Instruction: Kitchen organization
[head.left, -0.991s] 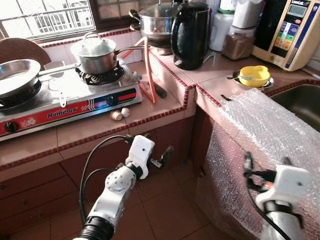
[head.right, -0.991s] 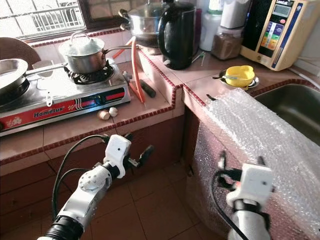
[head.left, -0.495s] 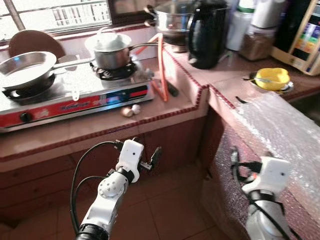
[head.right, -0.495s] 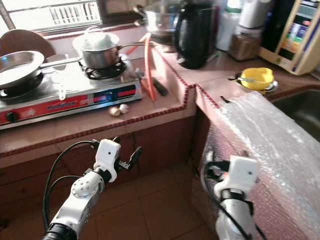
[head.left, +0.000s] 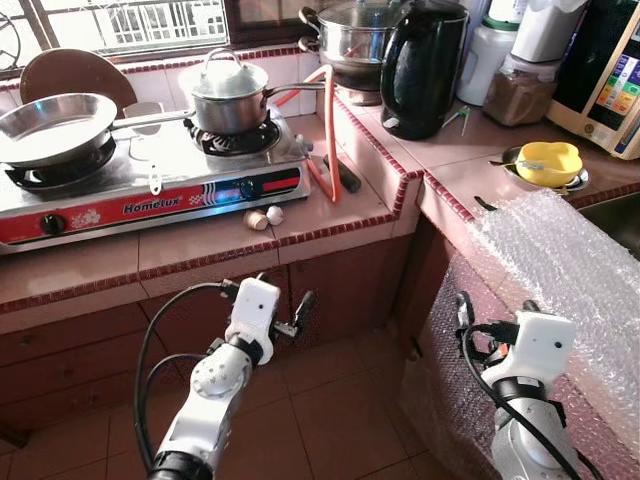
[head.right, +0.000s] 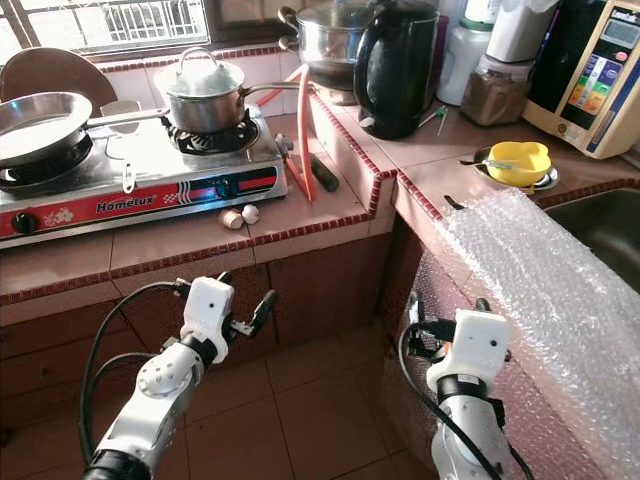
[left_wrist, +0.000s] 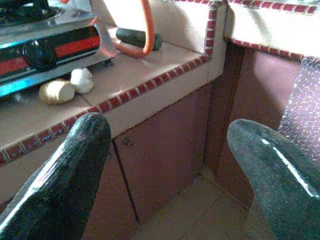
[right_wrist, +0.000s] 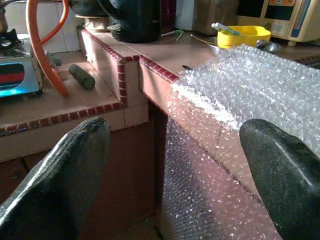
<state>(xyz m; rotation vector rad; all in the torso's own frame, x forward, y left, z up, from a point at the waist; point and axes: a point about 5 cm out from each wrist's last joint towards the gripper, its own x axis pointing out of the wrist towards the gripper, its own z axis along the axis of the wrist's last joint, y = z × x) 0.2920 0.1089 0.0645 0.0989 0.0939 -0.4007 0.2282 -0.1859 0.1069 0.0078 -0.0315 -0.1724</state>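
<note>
Both pincers, left pincer (head.left: 298, 318) and right pincer (head.right: 445, 305), hang wide and empty below the counter (head.left: 200, 255); reaching up, the right risks snagging the draped bubble wrap (head.left: 560, 270), dragging the yellow bowl (head.left: 545, 160).

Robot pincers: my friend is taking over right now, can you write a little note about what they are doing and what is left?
Left pincer: open, empty, low in front of the counter below the stove.
Right pincer: open, empty, by the bubble wrap draped over the counter edge.
On the counter: covered pot and pan on the stove, black kettle, yellow bowl, a garlic bulb and a piece of ginger.
Done: nothing visibly picked up.
Left: all the tidying.
</note>
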